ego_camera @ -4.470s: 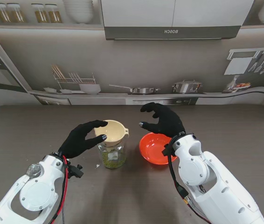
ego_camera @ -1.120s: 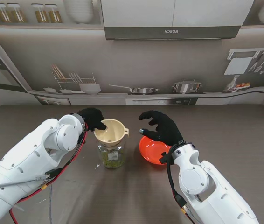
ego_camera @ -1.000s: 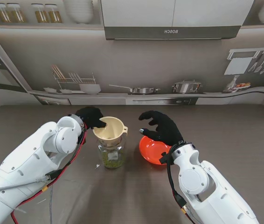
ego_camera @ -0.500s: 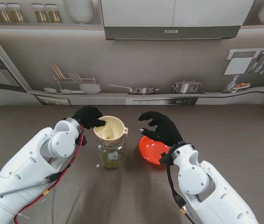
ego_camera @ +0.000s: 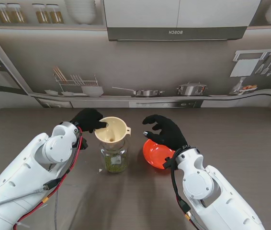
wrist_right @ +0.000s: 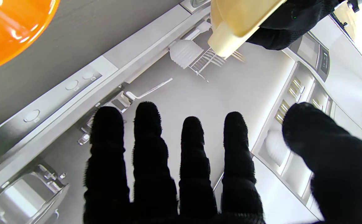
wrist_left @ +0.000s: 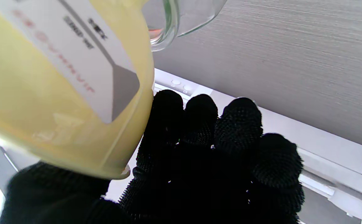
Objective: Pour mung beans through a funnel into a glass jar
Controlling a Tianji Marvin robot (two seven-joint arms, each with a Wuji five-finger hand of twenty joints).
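A cream funnel (ego_camera: 111,132) sits tilted in the mouth of a glass jar (ego_camera: 114,159) that holds green mung beans at its bottom. My left hand (ego_camera: 89,120) is shut on the funnel's rim, thumb inside the cone. The left wrist view shows the funnel (wrist_left: 59,81) with a label, pinched beside my fingers (wrist_left: 199,130), and the jar's rim (wrist_left: 168,25) close by. My right hand (ego_camera: 164,132) hovers open over an orange bowl (ego_camera: 155,153), fingers spread. The right wrist view shows the bowl (wrist_right: 10,28) and the funnel (wrist_right: 236,21).
The jar and bowl stand mid-table on a grey-brown wooden top (ego_camera: 241,139). A small white scrap (ego_camera: 100,170) lies left of the jar. A printed kitchen backdrop (ego_camera: 140,72) closes off the table's far edge.
My left hand has taken hold of the funnel's rim and tilted it in the jar's mouth over the last second. The right hand has stayed over the bowl.
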